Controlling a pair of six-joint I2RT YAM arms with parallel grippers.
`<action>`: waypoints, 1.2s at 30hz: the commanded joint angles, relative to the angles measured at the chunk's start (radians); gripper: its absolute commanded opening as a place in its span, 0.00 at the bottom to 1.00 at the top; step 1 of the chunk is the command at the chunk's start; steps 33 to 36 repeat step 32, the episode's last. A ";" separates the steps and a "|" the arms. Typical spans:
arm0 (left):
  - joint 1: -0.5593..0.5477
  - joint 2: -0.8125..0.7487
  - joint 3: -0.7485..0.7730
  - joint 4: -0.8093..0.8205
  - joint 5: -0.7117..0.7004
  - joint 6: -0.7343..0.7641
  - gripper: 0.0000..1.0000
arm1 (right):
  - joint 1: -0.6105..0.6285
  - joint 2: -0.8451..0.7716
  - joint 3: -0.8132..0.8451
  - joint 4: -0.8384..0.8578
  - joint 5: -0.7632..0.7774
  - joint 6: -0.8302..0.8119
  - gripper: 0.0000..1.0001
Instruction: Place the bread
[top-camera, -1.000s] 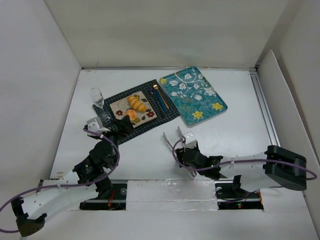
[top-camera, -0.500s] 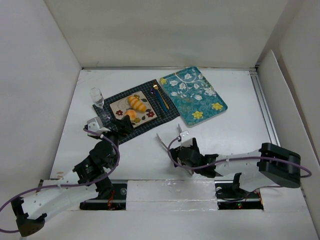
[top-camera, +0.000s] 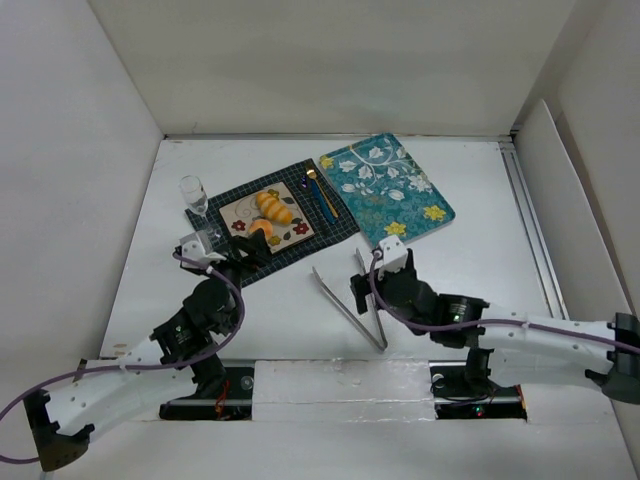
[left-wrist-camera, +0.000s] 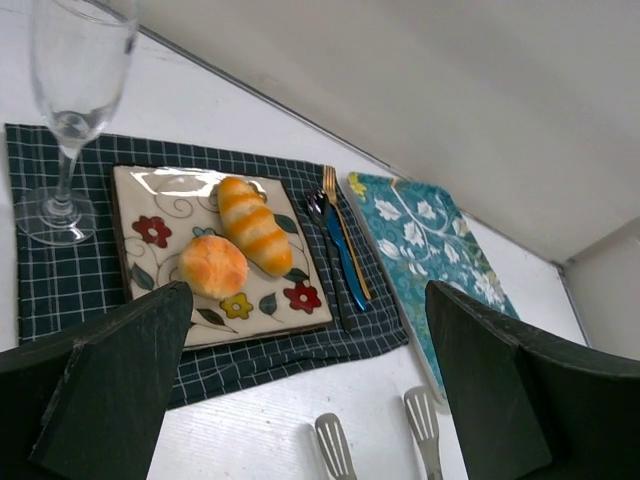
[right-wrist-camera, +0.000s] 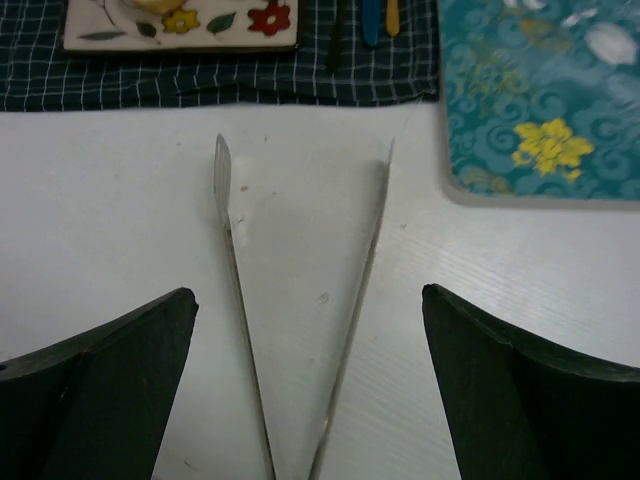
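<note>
Two breads (left-wrist-camera: 255, 238) on plate (left-wrist-camera: 160, 195), so tongs (top-camera: 348, 308) lie idle on table (right-wrist-camera: 120, 200); right fingers (right-wrist-camera: 110, 370), left fingers (left-wrist-camera: 110, 380) spread, empty.

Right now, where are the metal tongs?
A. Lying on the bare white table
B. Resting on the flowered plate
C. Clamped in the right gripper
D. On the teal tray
A: the tongs lie flat on the white table, short of the placemat, and the right gripper stands open on either side of them, touching nothing.
</note>
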 joint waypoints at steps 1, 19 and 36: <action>-0.004 0.052 0.042 0.064 0.091 0.039 0.99 | 0.006 -0.080 0.210 -0.208 0.084 -0.110 1.00; -0.024 0.215 0.360 0.009 0.403 0.195 0.99 | -0.044 -0.321 0.449 -0.247 0.265 -0.489 1.00; -0.024 0.174 0.308 0.084 0.416 0.227 0.99 | -0.083 -0.355 0.441 -0.250 0.227 -0.503 1.00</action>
